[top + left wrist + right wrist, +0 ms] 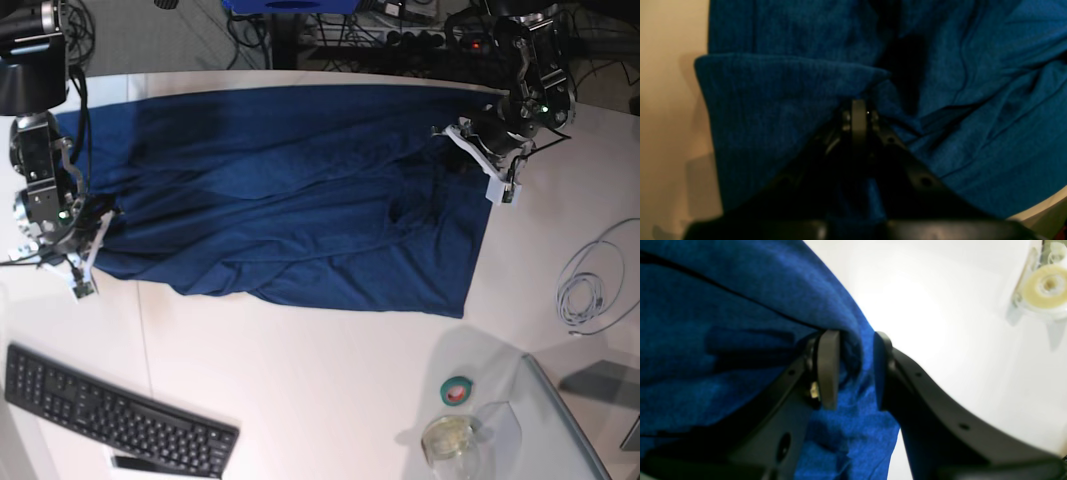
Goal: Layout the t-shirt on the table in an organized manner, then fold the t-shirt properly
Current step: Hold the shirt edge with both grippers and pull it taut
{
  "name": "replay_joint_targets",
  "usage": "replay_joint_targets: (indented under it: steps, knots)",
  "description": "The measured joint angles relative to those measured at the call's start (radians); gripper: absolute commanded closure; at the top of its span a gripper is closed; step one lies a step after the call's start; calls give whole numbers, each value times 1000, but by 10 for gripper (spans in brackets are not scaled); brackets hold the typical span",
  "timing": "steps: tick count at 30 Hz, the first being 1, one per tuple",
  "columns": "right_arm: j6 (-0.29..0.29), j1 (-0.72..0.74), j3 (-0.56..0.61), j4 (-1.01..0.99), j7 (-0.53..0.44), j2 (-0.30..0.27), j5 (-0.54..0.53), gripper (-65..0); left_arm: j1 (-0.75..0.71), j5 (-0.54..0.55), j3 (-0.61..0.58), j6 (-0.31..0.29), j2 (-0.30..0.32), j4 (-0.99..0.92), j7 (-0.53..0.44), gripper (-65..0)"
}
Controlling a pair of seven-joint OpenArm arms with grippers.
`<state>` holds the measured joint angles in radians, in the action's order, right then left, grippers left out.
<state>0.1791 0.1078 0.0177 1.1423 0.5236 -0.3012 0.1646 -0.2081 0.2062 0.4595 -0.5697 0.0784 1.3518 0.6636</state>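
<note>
The dark blue t-shirt [290, 180] lies spread wide across the white table [300, 370], creased, with its lower edge folded over. At its right edge in the base view, my left gripper [450, 135] is shut on a pinch of the cloth. The left wrist view shows that gripper [858, 105] with its fingers pressed together in a fold of the t-shirt [773, 110]. At the shirt's left edge sits my right gripper [103, 217]. In the right wrist view its [855, 368] jaws stand apart, and a ridge of the t-shirt [723, 340] lies between them.
A black keyboard [110, 415] lies at the front left. A tape roll [458, 390] and a clear round dispenser [450, 438] [1045, 290] sit at the front right, beside a grey glassy panel [570, 420]. A coiled white cable [590, 280] lies at the right.
</note>
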Motion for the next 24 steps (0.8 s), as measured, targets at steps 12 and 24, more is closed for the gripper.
replay_joint_targets:
  steps: [12,24]
  knots:
    - [0,14,0,0,0,2,-1,0,0,0,0,0,0,0,2,0]
    - [17,48,2,-4,27,-1,1,-218,3,0,2,0,0,0,2,0]
